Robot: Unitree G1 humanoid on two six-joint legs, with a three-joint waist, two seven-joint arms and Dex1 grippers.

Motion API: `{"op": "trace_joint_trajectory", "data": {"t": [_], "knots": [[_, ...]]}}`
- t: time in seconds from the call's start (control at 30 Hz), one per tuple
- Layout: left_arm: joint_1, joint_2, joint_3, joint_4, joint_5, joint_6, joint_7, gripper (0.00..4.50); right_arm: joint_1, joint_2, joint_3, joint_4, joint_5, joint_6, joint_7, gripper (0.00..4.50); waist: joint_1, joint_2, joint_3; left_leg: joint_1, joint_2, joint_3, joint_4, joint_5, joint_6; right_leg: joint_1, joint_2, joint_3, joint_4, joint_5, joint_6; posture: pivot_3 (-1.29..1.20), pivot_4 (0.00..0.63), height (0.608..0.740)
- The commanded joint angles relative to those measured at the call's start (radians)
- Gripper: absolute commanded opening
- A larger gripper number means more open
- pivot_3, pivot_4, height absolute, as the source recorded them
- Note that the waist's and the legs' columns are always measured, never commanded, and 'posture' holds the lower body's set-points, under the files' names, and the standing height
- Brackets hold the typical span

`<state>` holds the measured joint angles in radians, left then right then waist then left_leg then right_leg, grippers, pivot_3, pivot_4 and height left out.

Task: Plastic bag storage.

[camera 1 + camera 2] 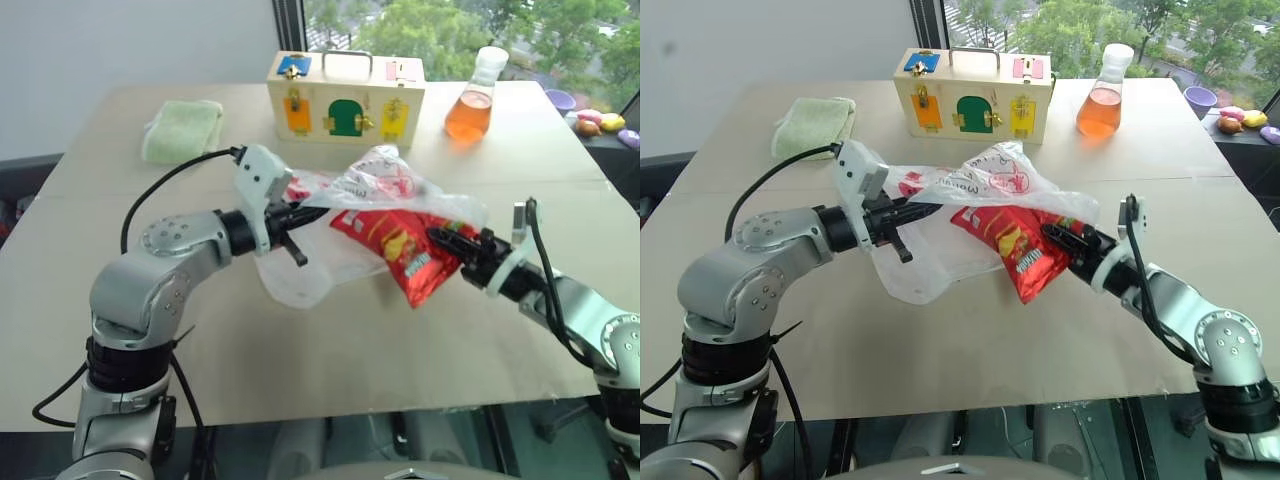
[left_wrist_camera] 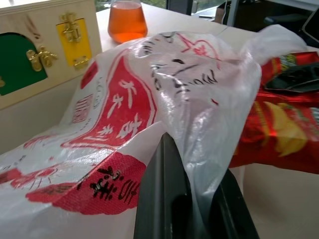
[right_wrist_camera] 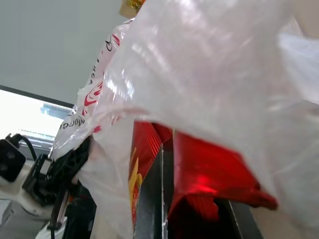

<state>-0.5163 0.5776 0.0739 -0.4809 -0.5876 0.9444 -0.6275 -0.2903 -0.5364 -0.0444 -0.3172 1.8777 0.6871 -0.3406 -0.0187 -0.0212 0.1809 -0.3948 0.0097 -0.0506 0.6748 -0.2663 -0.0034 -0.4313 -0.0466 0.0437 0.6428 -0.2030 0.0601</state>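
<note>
Tabletop (image 1: 330, 350), pale wood, by a window. Plastic bag (image 1: 375, 185): lifted mid-table, draped between both grippers. Left gripper (image 1: 292, 222): fingers pinched on the bag's left edge. Right gripper (image 1: 450, 243): clamped on a red snack packet (image 1: 405, 250) under the film. Far side: wooden box (image 1: 345, 100), green cloth (image 1: 183, 128), flask (image 1: 475, 95).

Film over packet

The plastic bag (image 1: 372, 190) drapes over the upper part of the red snack packet (image 1: 410, 255), hiding it; the left hand (image 1: 318, 208) has its fingertips buried in film. The flask (image 2: 126, 21) is in full view, neck and all, and small items (image 1: 598, 124) beyond the surface (image 1: 330, 350) are too small to identify.
</note>
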Motion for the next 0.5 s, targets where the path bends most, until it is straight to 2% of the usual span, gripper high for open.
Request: {"op": "trace_joint_trajectory", "data": {"t": [0.03, 0.17, 0.2, 0.27, 0.4, 0.5], "knots": [[-0.064, -0.066, 0.002, -0.032, -0.05, 0.048, 0.074, 0.0, -0.149, 0.15, 0.103, 0.067, -0.187, -0.038, -0.063, 0.04, -0.003, 0.0, 0.0, 0.0, 0.0, 0.0, 0.0, 0.0, 0.0, 0.0, 0.0, 0.0, 0.0, 0.0, 0.0, 0.0, 0.15, 0.74], [-0.113, -0.163, 0.025, -0.019, -0.103, 0.129, 0.163, 0.0, -0.289, 0.364, 0.179, 0.265, -0.486, -0.125, -0.017, 0.04, -0.011, 0.0, 0.0, 0.0, 0.0, 0.0, 0.0, 0.0, 0.0, -0.001, 0.0, 0.0, 0.001, 0.0, 0.0, 0.0, 0.15, 0.74], [-0.123, -0.185, 0.033, -0.014, -0.114, 0.151, 0.19, 0.0, -0.318, 0.411, 0.197, 0.324, -0.56, -0.151, 0.041, 0.28, -0.011, 0.001, 0.0, 0.0, 0.0, 0.0, 0.0, 0.0, 0.0, -0.001, 0.0, 0.0, 0.001, 0.0, 0.0, 0.0, 0.15, 0.74], [-0.138, -0.229, 0.057, -0.006, -0.143, 0.186, 0.237, 0.0, -0.357, 0.474, 0.203, 0.417, -0.672, -0.188, 0.104, 0.9, -0.011, 0.0, 0.0, -0.001, -0.001, -0.001, 0.0, 0.0, 0.0, -0.001, 0.0, 0.0, 0.001, 0.0, 0.0, 0.0, 0.15, 0.74], [-0.146, -0.269, 0.093, 0.003, -0.163, 0.227, 0.308, 0.0, -0.379, 0.49, 0.205, 0.474, -0.87, -0.203, 0.152, 2.69, -0.011, 0.001, 0.0, -0.002, -0.002, -0.001, 0.0, 0.0, 0.0, -0.001, -0.002, -0.001, 0.0, 0.0, 0.0, 0.0, 0.15, 0.74], [-0.143, -0.271, 0.098, 0.011, -0.151, 0.22, 0.337, 0.0, -0.338, 0.464, 0.186, 0.424, -0.894, -0.137, 0.256, 4.25, -0.013, 0.001, 0.0, -0.002, -0.002, -0.001, 0.0, 0.0, 0.0, -0.002, -0.002, -0.001, 0.0, 0.0, 0.0, 0.0, 0.15, 0.74]]}}
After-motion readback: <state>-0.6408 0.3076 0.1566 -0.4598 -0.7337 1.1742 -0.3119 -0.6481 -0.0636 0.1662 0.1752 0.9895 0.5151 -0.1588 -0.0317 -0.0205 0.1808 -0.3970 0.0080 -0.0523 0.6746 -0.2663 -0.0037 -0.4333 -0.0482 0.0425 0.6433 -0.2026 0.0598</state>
